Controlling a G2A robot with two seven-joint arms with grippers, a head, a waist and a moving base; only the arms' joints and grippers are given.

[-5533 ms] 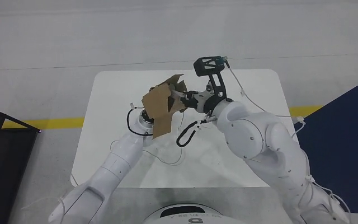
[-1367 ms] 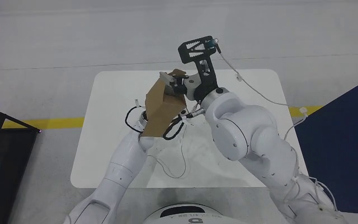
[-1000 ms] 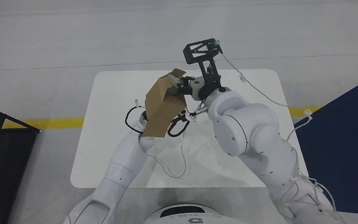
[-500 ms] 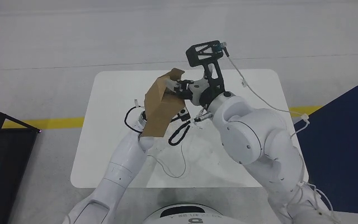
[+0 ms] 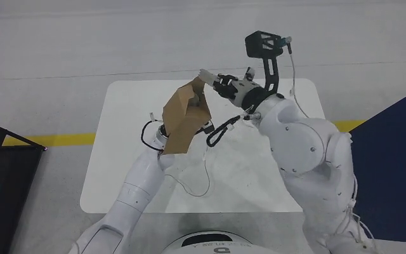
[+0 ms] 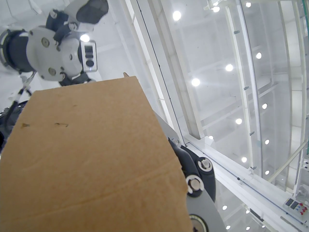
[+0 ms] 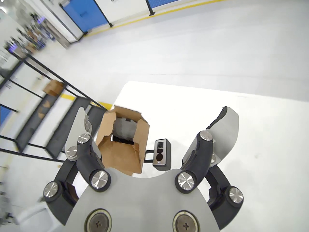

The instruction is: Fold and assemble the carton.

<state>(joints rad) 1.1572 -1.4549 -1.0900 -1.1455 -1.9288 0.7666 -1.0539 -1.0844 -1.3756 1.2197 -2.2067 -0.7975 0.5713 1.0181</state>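
Nearest us in the top view, the left gripper point(image 5: 166, 132) is clamped on the lower part of the carton point(image 5: 184, 119). It holds the carton tilted above the table point(image 5: 266, 184), at about 10 o'clock from the table's middle. At 1 o'clock from the carton, just clear of its top flap, the right gripper point(image 5: 212, 77) is spread wide and holds nothing.

The left wrist view adds a flat brown panel lying against one grey finger point(image 6: 198, 184), with a crease running across it. The right wrist view looks between its own parted fingers point(image 7: 224, 126) straight into the carton's open end, which the top view shows only in part. Something grey sits inside, and we cannot tell what it is.

Half a second ago the right gripper was pressed against the top flaps. It has since drawn off toward 1 o'clock, and its wrist has swung toward 3 o'clock. The carton has hardly shifted.

The carton is plain brown cardboard. Its body is squared into a tube, and the flaps at the far end stand loose and splayed, not closed.
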